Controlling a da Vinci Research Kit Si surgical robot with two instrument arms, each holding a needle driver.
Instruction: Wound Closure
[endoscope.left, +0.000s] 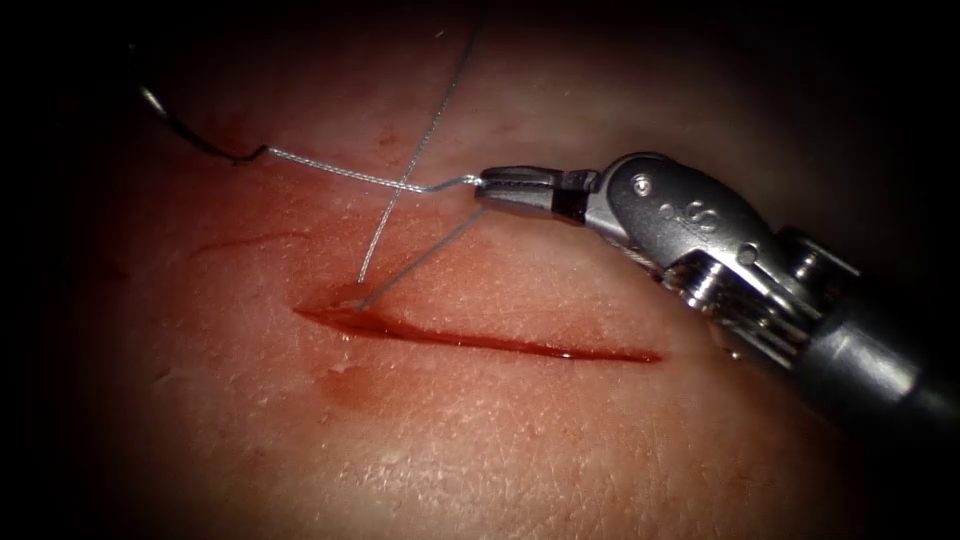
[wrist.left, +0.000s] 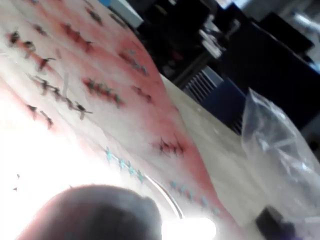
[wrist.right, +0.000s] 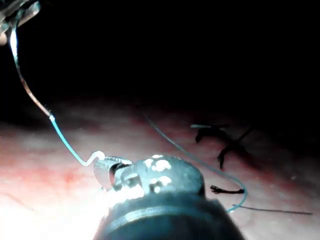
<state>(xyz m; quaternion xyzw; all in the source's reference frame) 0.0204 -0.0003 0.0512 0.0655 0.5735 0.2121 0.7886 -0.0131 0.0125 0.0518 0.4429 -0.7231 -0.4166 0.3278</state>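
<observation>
Gripping thread (endoscope.left: 340, 176): R claw (endoscope.left: 484, 186).

Lab bench setting, practice tissue (wrist.left: 75, 100) with rows of old stitches (wrist.left: 102, 91), clear plastic bag (wrist.left: 280, 150), dark equipment behind

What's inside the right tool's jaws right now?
The right tool is shut on the thread, which runs left to the needle lying out of the tissue. How far the thread reaches inside the jaws is hidden.
</observation>
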